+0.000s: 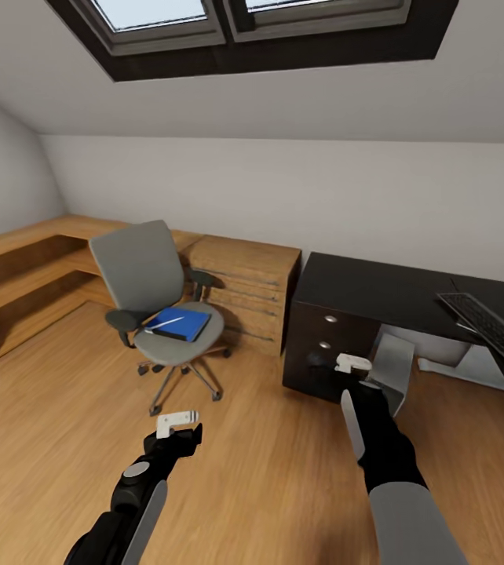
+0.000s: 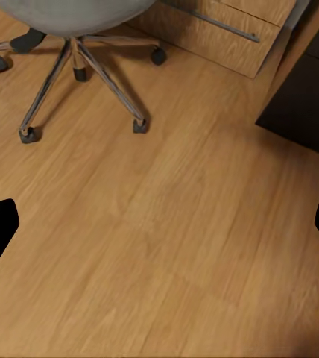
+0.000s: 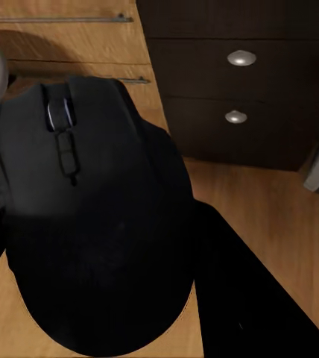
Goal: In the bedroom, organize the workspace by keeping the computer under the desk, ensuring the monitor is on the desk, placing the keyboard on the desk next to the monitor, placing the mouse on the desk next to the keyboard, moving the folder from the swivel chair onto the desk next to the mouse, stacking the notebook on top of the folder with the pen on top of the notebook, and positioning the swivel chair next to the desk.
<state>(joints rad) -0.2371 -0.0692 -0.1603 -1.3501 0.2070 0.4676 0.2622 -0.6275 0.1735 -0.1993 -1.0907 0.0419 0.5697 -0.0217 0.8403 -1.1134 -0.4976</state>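
We have the small rounded black mouse [image 3: 92,216] pinched in the right fingers [image 1: 352,364] beside the glossy black counter [image 1: 378,294], left fingers [image 1: 177,422] spread empty over floor; a loose pinch risks dropping it before the slim dark keyboard [image 1: 491,323].
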